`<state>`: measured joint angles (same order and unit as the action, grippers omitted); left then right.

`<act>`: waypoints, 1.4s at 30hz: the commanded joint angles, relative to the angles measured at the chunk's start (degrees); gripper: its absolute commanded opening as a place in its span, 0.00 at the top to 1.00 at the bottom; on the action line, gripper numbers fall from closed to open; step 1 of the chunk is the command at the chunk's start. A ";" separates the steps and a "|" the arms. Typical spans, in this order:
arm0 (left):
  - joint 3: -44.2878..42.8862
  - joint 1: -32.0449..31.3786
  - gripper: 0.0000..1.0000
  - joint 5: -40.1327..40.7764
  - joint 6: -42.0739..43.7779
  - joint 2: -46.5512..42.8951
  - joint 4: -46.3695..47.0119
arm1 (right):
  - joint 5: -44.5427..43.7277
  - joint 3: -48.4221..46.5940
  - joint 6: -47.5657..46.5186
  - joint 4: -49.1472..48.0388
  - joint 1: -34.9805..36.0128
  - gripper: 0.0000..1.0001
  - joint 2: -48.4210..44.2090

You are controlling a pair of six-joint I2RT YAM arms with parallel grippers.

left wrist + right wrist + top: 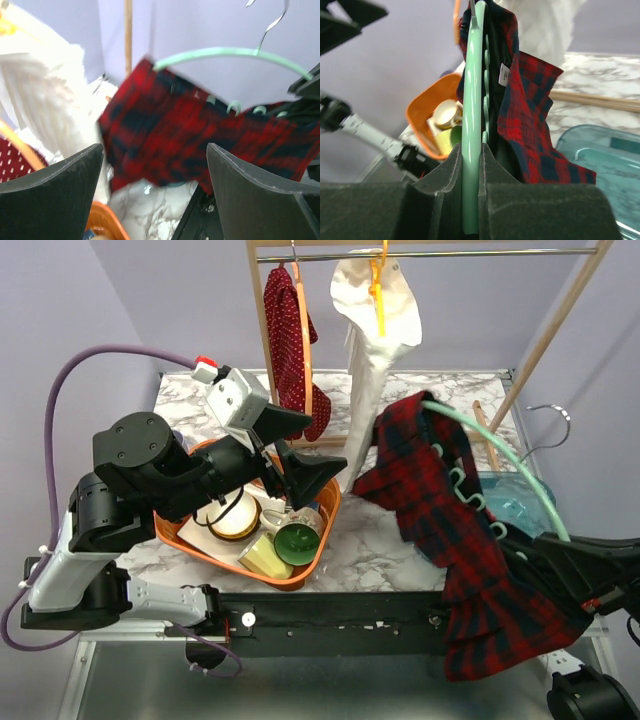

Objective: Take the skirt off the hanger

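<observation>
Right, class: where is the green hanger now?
Top view, right side: the green hanger sits clamped in the right gripper, the plaid skirt draped over it, above the teal bin.

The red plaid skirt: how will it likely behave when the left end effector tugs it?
Probably floppy: the skirt drapes in folds over the hanger. It may snag on the hanger's notches instead of sliding. The hanger should hold, clamped in the right end effector.

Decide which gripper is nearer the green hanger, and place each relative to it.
Right. The right gripper is shut on the hanger, jaws clamping its green bar. The left gripper is open, off to the hanger's left, over the orange basket.
</observation>
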<state>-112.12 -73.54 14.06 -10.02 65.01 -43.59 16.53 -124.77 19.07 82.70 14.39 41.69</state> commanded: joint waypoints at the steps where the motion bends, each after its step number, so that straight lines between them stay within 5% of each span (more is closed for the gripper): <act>1: -4.51 -0.20 0.04 -4.66 3.69 2.84 -2.02 | 15.10 2.07 1.58 -1.13 -0.16 0.99 -1.96; 12: 2.60 -0.20 0.02 -6.06 4.66 -0.68 -2.29 | 33.55 5.75 11.24 -19.30 -0.15 0.99 -5.74; 24: 0.75 -0.20 0.02 -35.40 0.63 4.24 0.35 | 38.84 19.83 7.74 -23.19 -0.15 0.99 -6.10; 34: 3.04 -0.20 0.10 -37.44 -2.29 9.43 7.03 | 45.34 27.12 12.04 -36.20 -0.15 0.99 -4.78; 40: 4.53 -0.20 0.30 -40.78 -2.81 8.20 12.03 | 45.16 26.77 11.52 -37.17 -0.24 0.99 -2.58; 42: 5.85 -0.20 0.45 -41.22 -3.51 7.50 13.79 | 45.16 27.21 12.04 -38.30 -0.24 0.99 -2.06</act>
<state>-108.64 -73.52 -23.05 -11.60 74.48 -35.24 59.64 -96.99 29.80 56.69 14.24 38.46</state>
